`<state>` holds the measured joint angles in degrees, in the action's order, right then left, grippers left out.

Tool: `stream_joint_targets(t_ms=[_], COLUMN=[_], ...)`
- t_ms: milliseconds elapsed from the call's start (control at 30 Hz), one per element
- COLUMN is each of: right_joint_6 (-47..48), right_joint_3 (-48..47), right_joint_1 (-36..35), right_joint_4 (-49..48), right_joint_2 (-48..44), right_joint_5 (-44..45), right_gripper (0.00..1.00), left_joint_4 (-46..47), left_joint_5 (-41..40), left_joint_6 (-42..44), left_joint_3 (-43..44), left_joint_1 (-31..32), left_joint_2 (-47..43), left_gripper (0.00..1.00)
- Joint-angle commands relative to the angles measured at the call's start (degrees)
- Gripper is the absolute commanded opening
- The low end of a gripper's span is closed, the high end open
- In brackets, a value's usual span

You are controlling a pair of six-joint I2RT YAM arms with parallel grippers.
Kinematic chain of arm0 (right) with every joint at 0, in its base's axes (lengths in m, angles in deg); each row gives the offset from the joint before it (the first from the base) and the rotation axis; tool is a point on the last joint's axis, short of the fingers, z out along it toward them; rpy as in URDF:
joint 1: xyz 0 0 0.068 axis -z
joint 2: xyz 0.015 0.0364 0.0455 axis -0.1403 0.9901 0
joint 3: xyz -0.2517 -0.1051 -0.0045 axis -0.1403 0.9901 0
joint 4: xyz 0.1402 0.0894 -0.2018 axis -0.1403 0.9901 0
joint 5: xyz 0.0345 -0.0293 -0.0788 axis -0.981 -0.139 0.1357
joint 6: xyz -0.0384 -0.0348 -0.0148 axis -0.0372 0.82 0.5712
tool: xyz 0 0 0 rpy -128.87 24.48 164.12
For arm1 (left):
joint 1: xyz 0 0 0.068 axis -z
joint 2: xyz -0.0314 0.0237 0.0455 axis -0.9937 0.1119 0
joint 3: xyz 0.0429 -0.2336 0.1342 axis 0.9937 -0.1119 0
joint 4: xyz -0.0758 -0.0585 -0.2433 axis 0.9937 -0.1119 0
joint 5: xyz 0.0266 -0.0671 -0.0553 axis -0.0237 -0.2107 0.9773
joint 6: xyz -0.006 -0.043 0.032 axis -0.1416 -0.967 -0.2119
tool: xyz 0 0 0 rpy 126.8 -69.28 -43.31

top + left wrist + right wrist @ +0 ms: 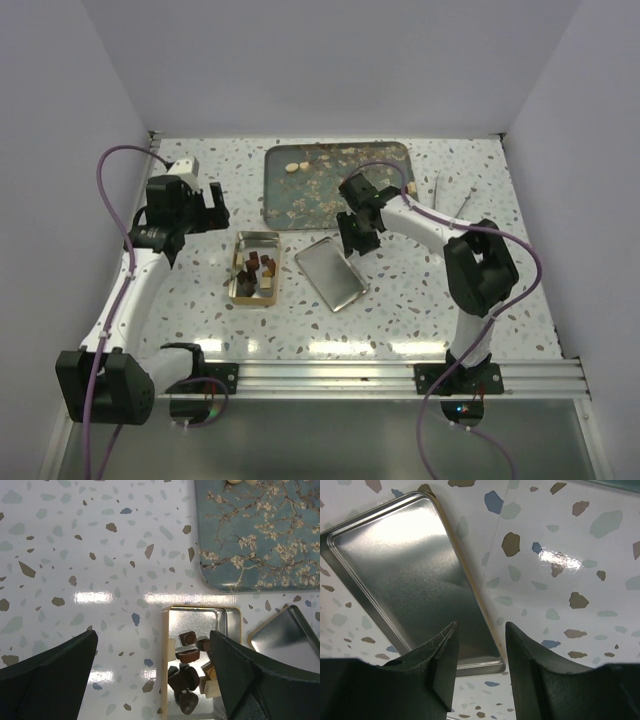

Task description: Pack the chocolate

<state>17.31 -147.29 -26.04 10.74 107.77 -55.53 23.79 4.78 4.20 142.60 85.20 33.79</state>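
The chocolate [256,270], small dark and tan lumps, lies heaped in the open gold tin [240,291] left of the middle of the table; a few cream pieces [292,167] sit in the far left corner of the teal blossom-print tray [385,160]. Right of the tin lies its flat, brushed-metal lid [332,272] with rounded corners. The tabletop [400,305] is glossy white terrazzo, enclosed by plain pale walls [330,60].

The right gripper [480,647] stands partway open astride the lid's long edge, holding nothing visible. The left gripper [154,642] hangs fully spread and empty above the tin's left rim.
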Motion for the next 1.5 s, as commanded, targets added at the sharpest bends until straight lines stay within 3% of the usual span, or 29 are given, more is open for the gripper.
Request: stream_joint_targets(t_ms=[0,333,467,667,767,867,1133,1300,1467], right_joint_6=[-1.4,-0.9,-0.7,0.1,0.7,1.4,2.0,1.8,1.1], right_joint_3=[1.9,4.2,5.3,6.1,6.2,6.1,2.0,-5.6,-13.4], right_joint_1=[-0.3,-1.0,-1.0,-1.1,-1.0,-1.0,-1.0,-1.1,-1.1], right_joint_4=[-3.4,-6.2,-7.3,-7.7,-6.8,-5.0,2.1,8.8,12.9], right_joint_2=[-0.1,2.4,3.7,5.5,6.1,5.9,0.3,-2.8,-4.1], right_joint_5=[2.5,1.8,1.2,0.9,0.9,1.1,-0.8,-1.9,-2.5], right_gripper=[0.45,0.44,0.4,0.26,0.1,0.0,0.0,0.0,0.0], left_joint_4=[-0.1,0.0,-0.1,-0.1,-0.1,0.8,5.1,10.1,13.3], left_joint_5=[1.4,2.0,2.9,3.4,4.8,7.9,23.3,33.3,37.9], left_joint_6=[0.7,0.1,-0.2,-0.4,0.0,0.9,1.9,-2.2,-5.5], left_joint_3=[-1.4,-2.8,-2.6,-1.9,-1.0,-0.2,0.4,-0.8,-2.1], left_joint_1=[-0.4,-0.4,-0.4,-0.4,-0.4,-0.4,-0.3,0.5,1.7], left_joint_2=[-1.8,-2.4,-2.2,-2.1,-2.1,-2.1,-1.6,-1.1,-0.4], left_gripper=[1.0,1.0,1.0,1.0,1.0,1.0,1.0,1.0,1.0])
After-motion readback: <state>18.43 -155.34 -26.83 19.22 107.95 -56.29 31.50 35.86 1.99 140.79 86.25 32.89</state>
